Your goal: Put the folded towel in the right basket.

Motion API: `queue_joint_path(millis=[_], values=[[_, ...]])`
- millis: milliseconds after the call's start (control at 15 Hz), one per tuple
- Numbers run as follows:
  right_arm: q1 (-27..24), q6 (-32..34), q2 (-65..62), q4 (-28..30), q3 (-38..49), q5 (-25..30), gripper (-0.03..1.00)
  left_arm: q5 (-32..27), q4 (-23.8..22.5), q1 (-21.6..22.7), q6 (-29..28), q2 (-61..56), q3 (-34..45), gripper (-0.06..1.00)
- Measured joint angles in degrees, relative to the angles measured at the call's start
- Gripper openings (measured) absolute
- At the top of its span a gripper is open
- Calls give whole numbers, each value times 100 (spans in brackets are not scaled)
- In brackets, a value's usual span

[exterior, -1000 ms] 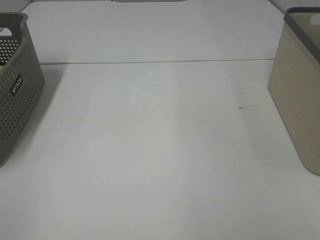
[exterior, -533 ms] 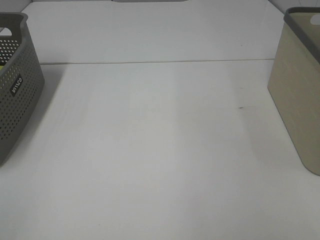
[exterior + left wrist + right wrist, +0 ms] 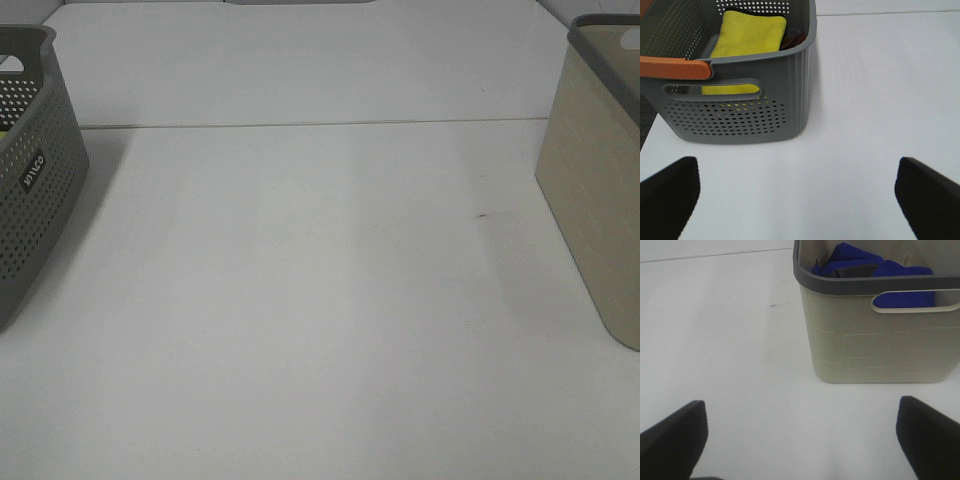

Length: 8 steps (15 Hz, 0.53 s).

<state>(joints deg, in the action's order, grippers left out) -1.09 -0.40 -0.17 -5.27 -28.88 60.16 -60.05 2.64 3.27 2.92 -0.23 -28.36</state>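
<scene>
The right basket [image 3: 600,190] is beige with a grey rim, at the right edge of the table. In the right wrist view the basket [image 3: 875,340] holds a blue towel [image 3: 860,262]. The left basket [image 3: 30,170] is grey and perforated. In the left wrist view this basket [image 3: 740,100] holds a folded yellow towel [image 3: 747,37]. My left gripper [image 3: 800,200] is open and empty, in front of the grey basket. My right gripper [image 3: 800,440] is open and empty, in front of the beige basket. Neither gripper shows in the exterior high view.
The white table [image 3: 320,300] stretches between the two baskets, with a seam [image 3: 300,125] across its far part and a small dark mark [image 3: 483,214] near the beige basket. An orange handle [image 3: 672,67] sits on the grey basket's near rim.
</scene>
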Motion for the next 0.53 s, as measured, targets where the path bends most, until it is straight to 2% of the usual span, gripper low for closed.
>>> queue_joint_path(millis=[533], values=[[0, 0, 0, 0, 0, 0, 97, 0, 0, 0, 0, 0, 0, 99]])
